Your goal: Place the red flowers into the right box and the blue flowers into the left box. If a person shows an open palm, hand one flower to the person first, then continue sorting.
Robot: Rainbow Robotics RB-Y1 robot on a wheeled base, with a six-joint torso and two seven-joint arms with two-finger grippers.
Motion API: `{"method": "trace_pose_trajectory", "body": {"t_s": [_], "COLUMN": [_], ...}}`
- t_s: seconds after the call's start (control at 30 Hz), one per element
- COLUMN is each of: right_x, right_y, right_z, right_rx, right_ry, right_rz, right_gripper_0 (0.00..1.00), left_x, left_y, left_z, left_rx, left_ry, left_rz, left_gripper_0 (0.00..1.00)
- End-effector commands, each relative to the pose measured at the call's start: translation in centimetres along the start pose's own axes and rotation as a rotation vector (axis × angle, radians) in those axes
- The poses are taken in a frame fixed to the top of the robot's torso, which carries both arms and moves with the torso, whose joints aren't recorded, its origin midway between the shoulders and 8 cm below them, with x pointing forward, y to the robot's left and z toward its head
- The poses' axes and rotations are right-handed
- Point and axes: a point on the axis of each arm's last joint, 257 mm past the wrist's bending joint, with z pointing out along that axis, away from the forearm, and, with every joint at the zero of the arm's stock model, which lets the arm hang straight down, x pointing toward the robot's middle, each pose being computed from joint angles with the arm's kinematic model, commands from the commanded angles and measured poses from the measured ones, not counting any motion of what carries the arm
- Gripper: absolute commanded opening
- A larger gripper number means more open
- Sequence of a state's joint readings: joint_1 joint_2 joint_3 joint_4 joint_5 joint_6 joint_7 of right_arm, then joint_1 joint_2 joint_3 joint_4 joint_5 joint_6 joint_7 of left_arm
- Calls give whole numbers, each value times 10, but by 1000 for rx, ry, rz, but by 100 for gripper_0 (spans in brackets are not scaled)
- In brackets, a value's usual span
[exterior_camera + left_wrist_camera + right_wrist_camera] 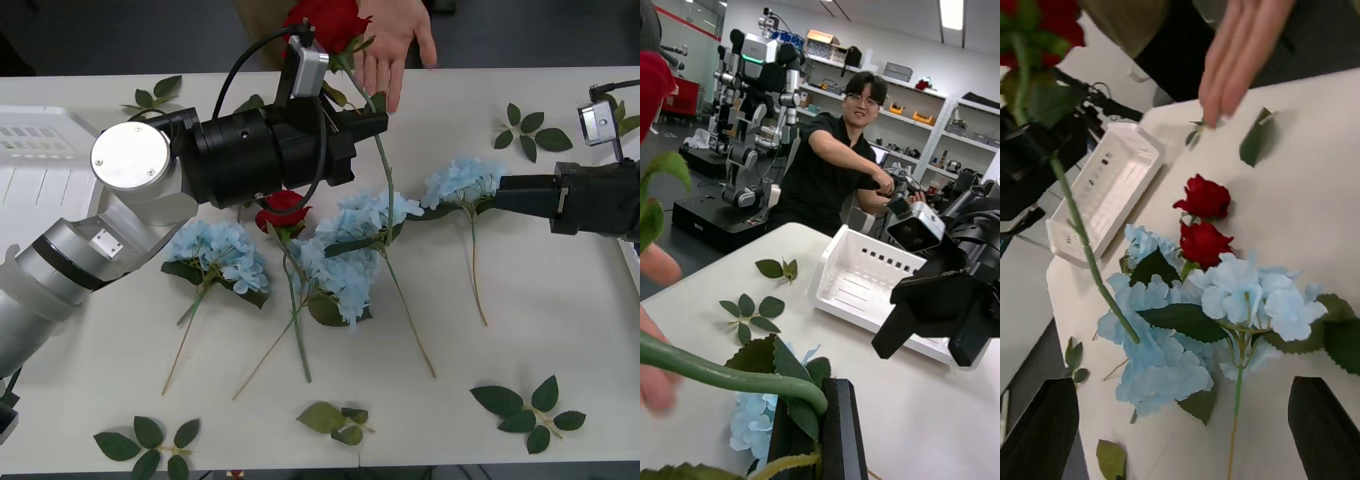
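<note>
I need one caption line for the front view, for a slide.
Left gripper lifts a red rose toward a person's open hand above blue flowers.

Left arm [120,200] silver-grey, black wrist, looped black cable; fingers apparently black

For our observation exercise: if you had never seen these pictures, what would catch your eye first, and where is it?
First, the left claw at the table's far edge, lifting a red rose by its stem toward a person's hand reaching over the table. Next, the pale blue flowers strewn across the table's middle, with two more red roses among them. The right claw hovers open over the rightmost blue cluster.
</note>
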State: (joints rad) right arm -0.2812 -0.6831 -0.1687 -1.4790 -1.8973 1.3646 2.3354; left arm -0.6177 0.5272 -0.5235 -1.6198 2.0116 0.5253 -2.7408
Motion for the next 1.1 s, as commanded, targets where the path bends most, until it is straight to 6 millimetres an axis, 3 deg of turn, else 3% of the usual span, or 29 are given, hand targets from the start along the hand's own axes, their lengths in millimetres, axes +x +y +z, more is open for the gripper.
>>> {"method": "trace_pose_trajectory", "body": {"t_s": [0.03, 0.27, 0.37, 0.47, 0.7, 0.77, 0.93, 1.1], "right_x": [11, 23, 22, 13, -5, -3, 16, 22], "right_y": [15, 30, 45, 67, 89, 89, 67, 39], "right_z": [17, 71, 94, 117, 142, 145, 140, 106], "right_rx": [-55, -106, -150, -194, -223, -217, -142, -57], "right_ry": [4, -58, -79, -126, -216, -213, -158, -124], "right_rz": [-60, -129, -125, -107, -87, -92, -126, -107], "right_gripper_0": [84, 85, 85, 85, 85, 85, 85, 85], "left_x": [-17, -16, -15, -15, -15, -15, -14, -14], "left_y": [-29, -32, -32, -32, -30, -30, -29, -29], "left_z": [18, 19, 19, 19, 18, 17, 16, 16], "left_rx": [61, 67, 66, 66, 64, 64, 62, 62], "left_ry": [-43, -41, -40, -40, -37, -37, -35, -35], "left_rz": [-38, -41, -40, -40, -39, -40, -38, -39], "left_gripper_0": [0, 0, 0, 0, 0, 0, 0, 0]}}
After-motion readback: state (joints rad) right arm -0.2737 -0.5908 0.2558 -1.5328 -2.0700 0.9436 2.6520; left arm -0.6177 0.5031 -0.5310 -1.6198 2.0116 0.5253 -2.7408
